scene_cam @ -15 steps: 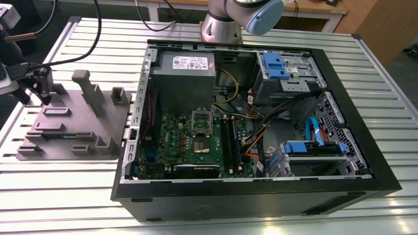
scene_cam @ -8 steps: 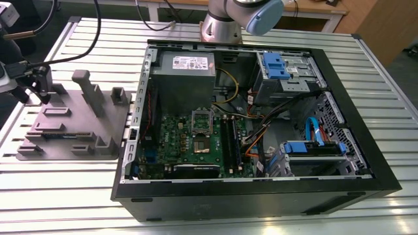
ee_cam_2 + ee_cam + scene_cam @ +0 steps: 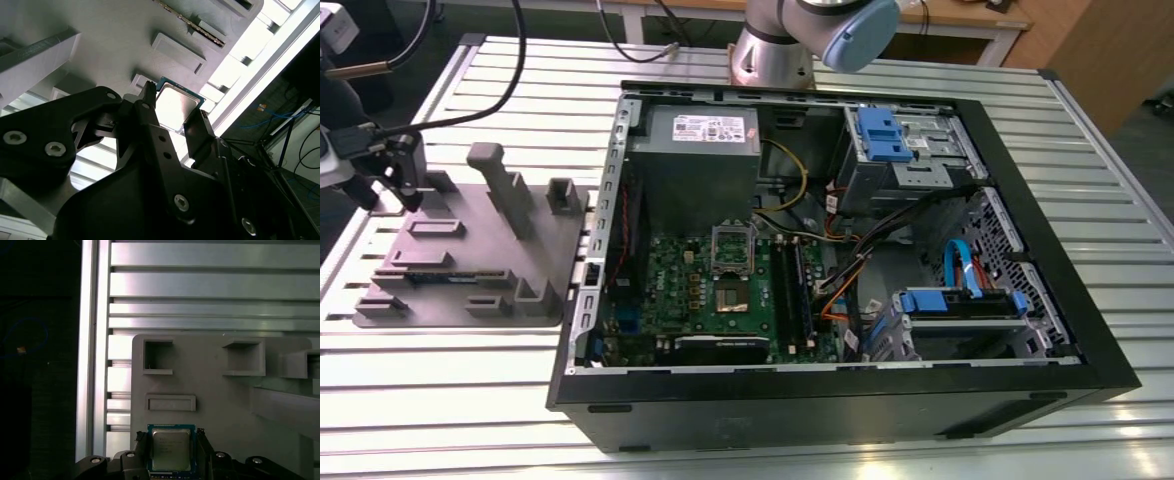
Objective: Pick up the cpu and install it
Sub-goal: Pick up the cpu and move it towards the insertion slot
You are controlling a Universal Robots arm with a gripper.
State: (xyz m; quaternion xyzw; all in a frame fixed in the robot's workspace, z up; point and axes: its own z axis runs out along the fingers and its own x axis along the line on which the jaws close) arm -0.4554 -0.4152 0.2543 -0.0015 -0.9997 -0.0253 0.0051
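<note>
Sitting between fingers (image 3: 140, 446) of pincer (image 3: 171, 436), cpu (image 3: 171, 449) shows silvery top in both wrist views. Pincer clenched on cpu, fingers pressing two opposite edges, likely to keep chip flat and leave underside untouched. Cpu over grey tray (image 3: 215, 390), near tray edge; lifted clear. Tray pockets and posts seem shaped to keep parts at fixed spots. Exterior view: tray (image 3: 467, 250) on slatted bench (image 3: 454, 390), just beside open computer case (image 3: 1067, 330); motherboard (image 3: 680, 290) lies exposed inside, well apart from pincer (image 3: 394, 185).
</note>
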